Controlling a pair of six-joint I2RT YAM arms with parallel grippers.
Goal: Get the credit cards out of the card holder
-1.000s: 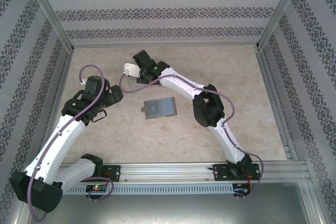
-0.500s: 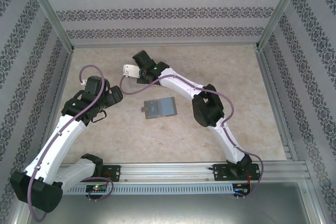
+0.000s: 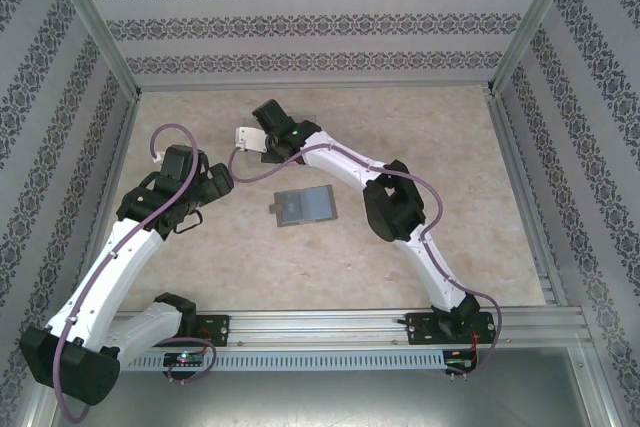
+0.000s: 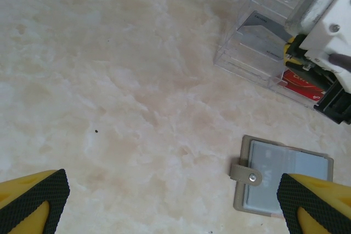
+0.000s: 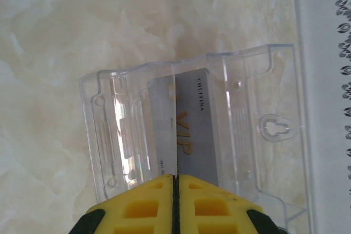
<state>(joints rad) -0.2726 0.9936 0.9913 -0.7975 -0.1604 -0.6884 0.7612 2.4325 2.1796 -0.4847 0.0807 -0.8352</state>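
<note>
Fingers [image 4: 33, 198] of the left gripper [image 4: 173, 193] gape wide, right gripper [image 5: 174, 179] pinched together over the clear tray [image 5: 269, 80]. We see the card holder [image 4: 274, 173] by a left fingertip, nearer the right gripper

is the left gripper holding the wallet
No, the left gripper is wide open, and the wallet lies flat on the table beside it.

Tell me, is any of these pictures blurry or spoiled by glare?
Top external: even light, faint shadows under the arms. Left wrist: table sharp. Right wrist: bright glints on the clear tray, print on the grey card readable.
</note>
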